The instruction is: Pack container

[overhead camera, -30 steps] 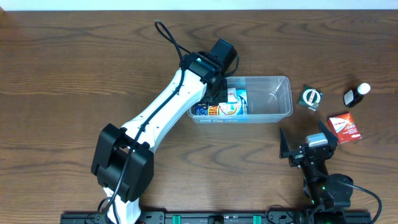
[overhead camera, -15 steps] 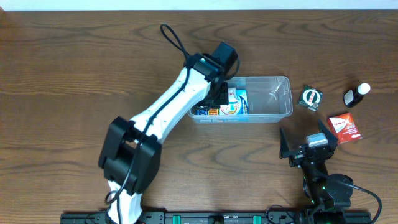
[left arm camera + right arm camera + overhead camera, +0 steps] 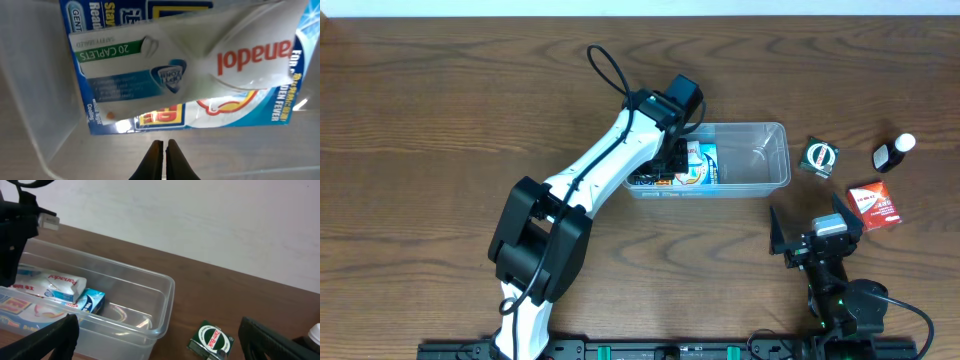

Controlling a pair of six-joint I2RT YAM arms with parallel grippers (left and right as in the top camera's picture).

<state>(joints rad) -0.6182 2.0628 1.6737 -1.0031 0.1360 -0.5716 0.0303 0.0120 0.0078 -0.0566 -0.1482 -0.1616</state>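
The container [image 3: 760,178] is a clear rectangular bin at mid-table, also seen in the right wrist view as the container [image 3: 159,282]. Several small boxes lie in its left half, among them a white Panadol pack [image 3: 240,52] on a blue box [image 3: 125,107]. My left gripper [image 3: 671,163] reaches down into the bin's left end. Its jaws are shut and empty well above the bin floor, left gripper [image 3: 164,146]. My right gripper [image 3: 812,229] stands open near the front edge, right of the bin, with nothing between its fingers, right gripper [image 3: 160,347].
Loose on the table right of the bin lie a green round-label box [image 3: 819,157], also seen as the green box [image 3: 212,339], a small black bottle with a white cap [image 3: 893,153] and a red box [image 3: 874,205]. The bin's right half holds nothing.
The left arm's elbow and lower links have swung to the right while its shut gripper stays in the bin's left end. The right arm has not moved.
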